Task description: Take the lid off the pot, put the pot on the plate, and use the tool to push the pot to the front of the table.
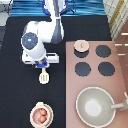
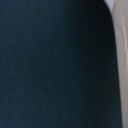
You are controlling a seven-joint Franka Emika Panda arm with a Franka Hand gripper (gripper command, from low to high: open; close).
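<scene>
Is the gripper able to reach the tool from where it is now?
Yes. The gripper hangs directly over the handle end of the tool, which it already holds. Nothing lies between them; the pot on its plate sits well below.

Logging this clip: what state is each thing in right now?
gripper: over the tool's handle end, low at the table
tool: held in the gripper
pot: uncovered, sitting on the plate
lid: off the pot, lying on the stove's corner burner
sink: beside the stove
</scene>
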